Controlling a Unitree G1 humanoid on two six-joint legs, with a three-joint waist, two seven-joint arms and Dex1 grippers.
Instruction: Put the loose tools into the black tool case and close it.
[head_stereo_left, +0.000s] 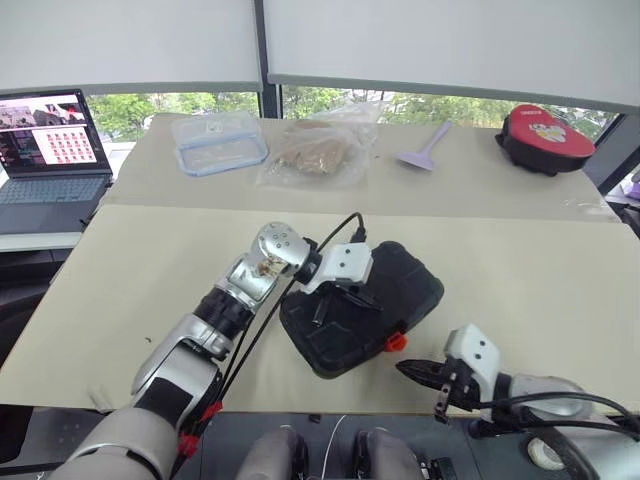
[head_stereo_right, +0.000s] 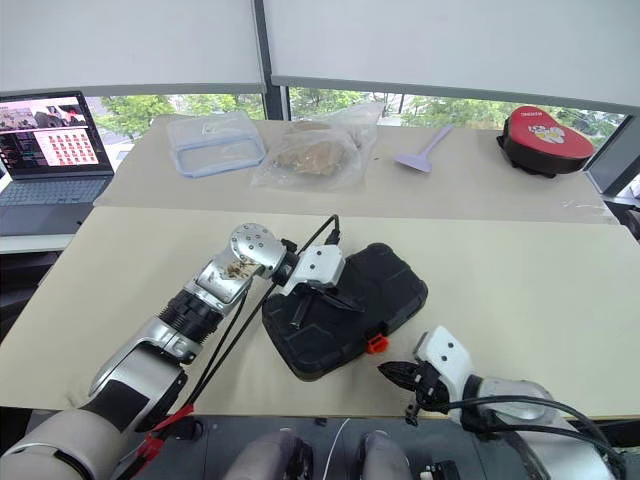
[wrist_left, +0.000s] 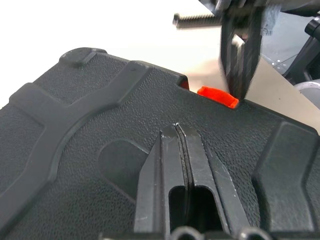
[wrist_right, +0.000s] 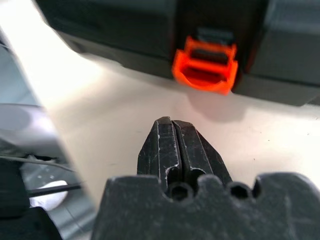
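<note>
The black tool case (head_stereo_left: 405, 285) lies closed on the beige table (head_stereo_left: 520, 290), slanted, with its orange latch (head_stereo_left: 396, 342) facing the near edge. My left gripper (head_stereo_left: 360, 297) is shut and its tips rest on the case's textured lid (wrist_left: 90, 150). My right gripper (head_stereo_left: 402, 368) is shut and empty. It hovers low over the table just in front of the latch (wrist_right: 205, 65), pointing at it with a small gap between. The loose tools are out of view.
On the far table stand a clear lidded box (head_stereo_left: 218, 142), a crumpled plastic bag (head_stereo_left: 315, 150), a purple scoop (head_stereo_left: 425, 150) and a red-topped black pouch (head_stereo_left: 545, 138). An open laptop (head_stereo_left: 50, 150) sits far left. The table's near edge runs just behind my right gripper.
</note>
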